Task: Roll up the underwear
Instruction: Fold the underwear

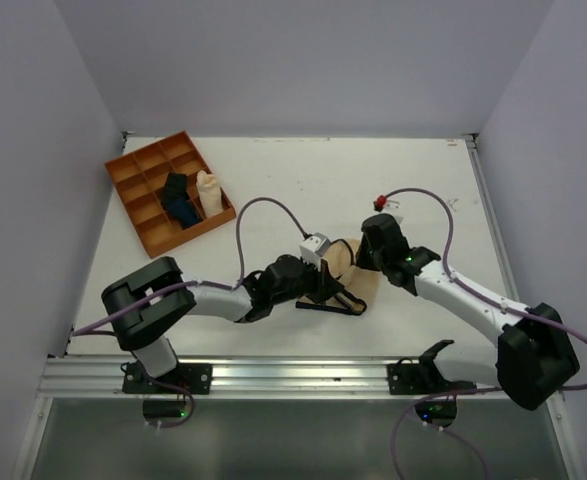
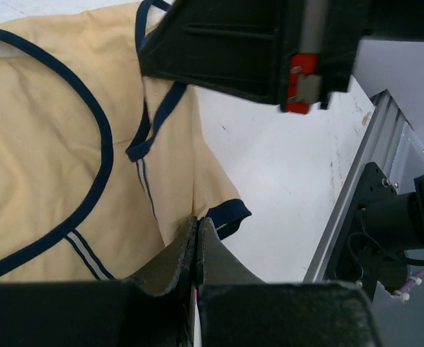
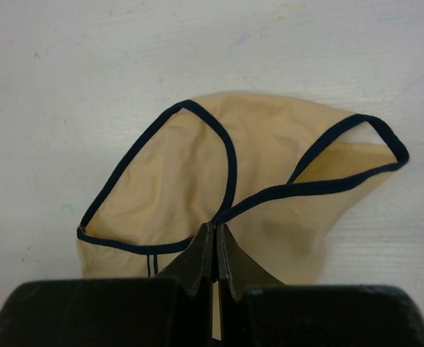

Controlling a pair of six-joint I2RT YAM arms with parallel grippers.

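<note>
Your left gripper is clenched on a raised fold at the edge of the underwear. Your right gripper is pinched tight on the garment's dark trim, where two bands meet. The underwear lies unrolled on the white table between the two wrists, well apart from the orange tray at the far left.

The underwear is pale yellow-beige, edged with a dark navy band and marked with a thin double stripe. The surface is white and the tray orange-brown.
</note>
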